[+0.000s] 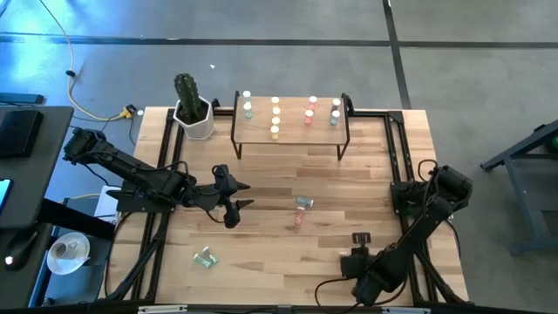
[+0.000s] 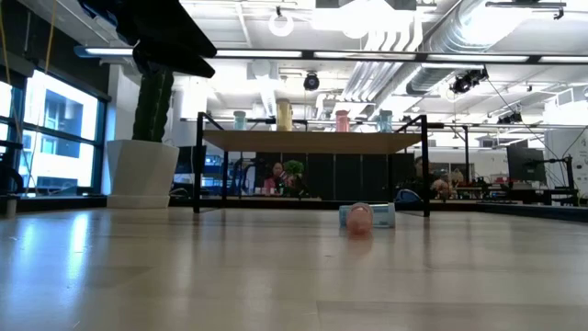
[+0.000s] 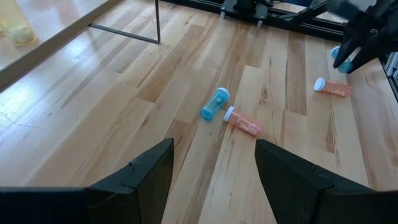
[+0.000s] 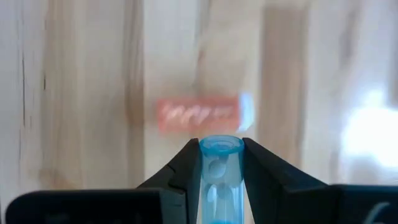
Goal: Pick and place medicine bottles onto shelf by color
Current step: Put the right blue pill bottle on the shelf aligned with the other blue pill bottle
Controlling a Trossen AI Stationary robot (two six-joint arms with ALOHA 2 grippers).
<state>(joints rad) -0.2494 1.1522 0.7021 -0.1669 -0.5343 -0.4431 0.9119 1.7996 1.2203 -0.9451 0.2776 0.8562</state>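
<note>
The right gripper (image 4: 221,163), low over the near right of the light-wood bench (image 1: 375,174), has its jaws clamped on a small blue translucent bottle (image 4: 219,180), with a pink bottle (image 4: 202,115) lying on the boards beyond. The left gripper (image 1: 241,195) hangs mid-bench, jaws apart. Capped bottles stand on the pale wooden shelf (image 1: 292,136); others lie loose.

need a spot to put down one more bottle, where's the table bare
Bare wood lies between the cactus pot and the left tool, and right of the shelf legs. The middle is crowded: a blue bottle and pink bottle lie there. The right tool works the front right.
</note>
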